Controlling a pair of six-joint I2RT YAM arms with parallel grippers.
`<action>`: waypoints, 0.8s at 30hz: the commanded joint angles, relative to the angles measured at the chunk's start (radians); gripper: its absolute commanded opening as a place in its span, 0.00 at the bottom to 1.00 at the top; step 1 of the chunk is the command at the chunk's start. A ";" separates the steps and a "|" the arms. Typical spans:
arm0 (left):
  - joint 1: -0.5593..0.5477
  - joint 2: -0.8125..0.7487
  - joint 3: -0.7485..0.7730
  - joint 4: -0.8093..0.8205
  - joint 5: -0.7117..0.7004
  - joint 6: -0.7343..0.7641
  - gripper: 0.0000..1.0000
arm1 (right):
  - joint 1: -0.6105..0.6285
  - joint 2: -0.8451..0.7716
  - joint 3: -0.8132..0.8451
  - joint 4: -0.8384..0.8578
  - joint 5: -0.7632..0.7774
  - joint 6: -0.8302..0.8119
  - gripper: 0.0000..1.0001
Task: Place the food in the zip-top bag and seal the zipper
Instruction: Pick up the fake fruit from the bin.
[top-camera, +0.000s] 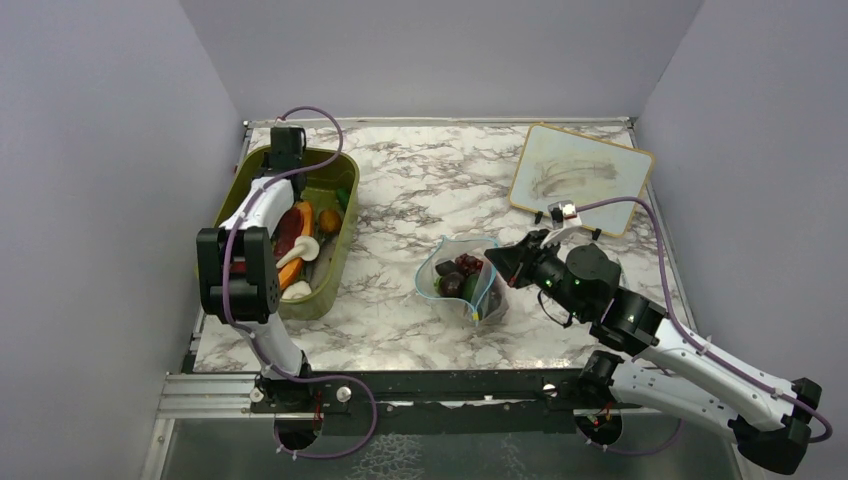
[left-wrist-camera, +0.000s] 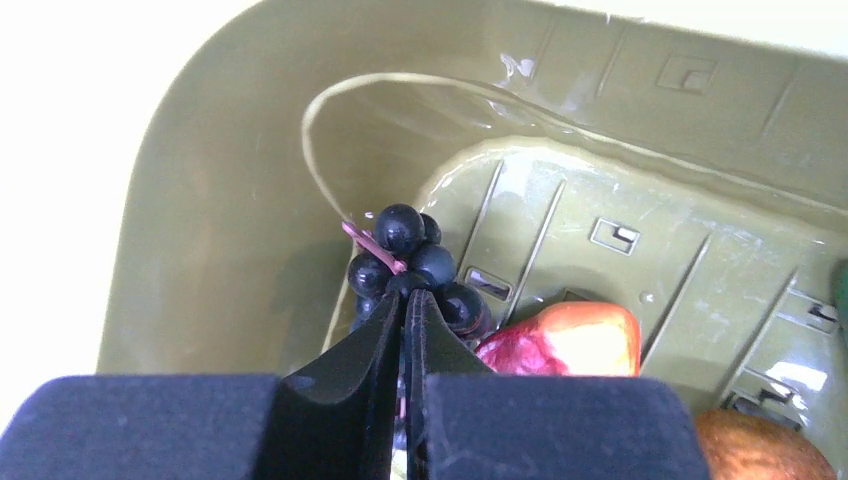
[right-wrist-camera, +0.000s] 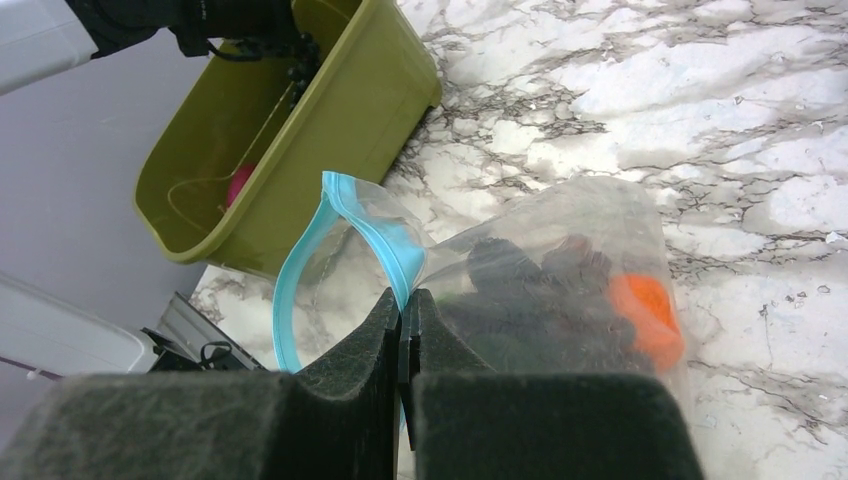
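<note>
My left gripper (left-wrist-camera: 408, 292) is shut on a dark purple grape bunch (left-wrist-camera: 402, 232) of the food, at the far end of the olive-green tub (left-wrist-camera: 200, 200). More food lies in the tub: a red-yellow piece (left-wrist-camera: 572, 340), an orange wedge (top-camera: 293, 262) and a white slice (top-camera: 304, 249). The clear zip-top bag (top-camera: 462, 285) stands open mid-table. It holds dark pieces and an orange piece (right-wrist-camera: 646, 312). My right gripper (right-wrist-camera: 408, 300) is shut on the bag's mouth edge, right at the teal zipper (right-wrist-camera: 292, 275).
The tub (top-camera: 338, 255) sits at the table's left edge under my left arm. A white board (top-camera: 580, 178) lies at the back right. Grey walls close in the table on three sides.
</note>
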 joint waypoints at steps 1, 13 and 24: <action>-0.002 -0.089 -0.022 -0.030 0.043 -0.031 0.00 | 0.005 -0.026 -0.008 0.051 -0.003 0.012 0.01; -0.030 -0.330 -0.059 -0.077 0.152 -0.116 0.00 | 0.005 -0.023 -0.011 0.044 0.006 0.003 0.01; -0.043 -0.531 -0.050 -0.131 0.343 -0.192 0.00 | 0.006 0.002 0.031 0.027 0.016 -0.021 0.01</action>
